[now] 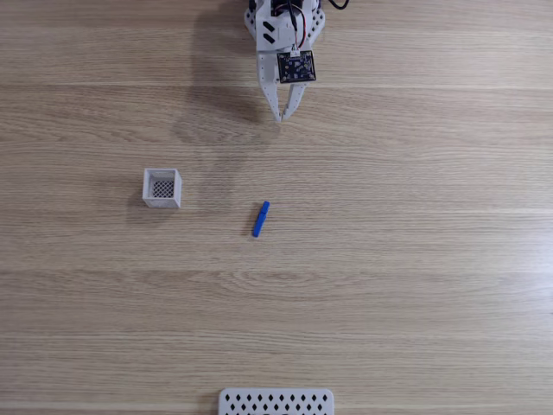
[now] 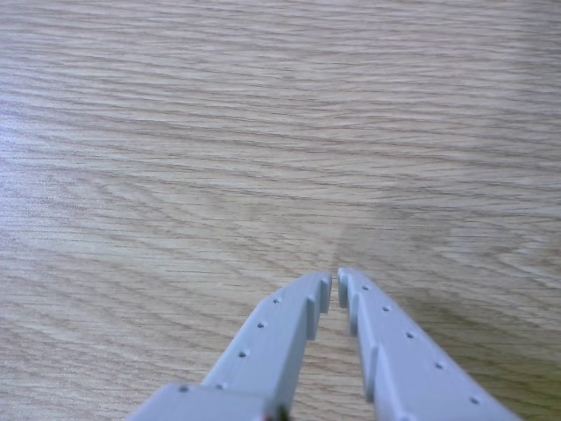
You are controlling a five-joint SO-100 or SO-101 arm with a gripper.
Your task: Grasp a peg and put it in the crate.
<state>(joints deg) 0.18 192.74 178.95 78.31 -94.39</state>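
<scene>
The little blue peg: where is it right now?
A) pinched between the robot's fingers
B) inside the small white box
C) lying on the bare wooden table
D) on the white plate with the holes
C: in the fixed view the blue peg lies alone on the wooden table, right of the white crate and below the empty gripper.

Blue peg [image 1: 261,220] flat on table, slightly tilted; white crate [image 1: 162,188] upright, well apart left.

White arm [image 1: 275,26], black board, red wires; pale-grey end effector [image 2: 336,279]
</scene>
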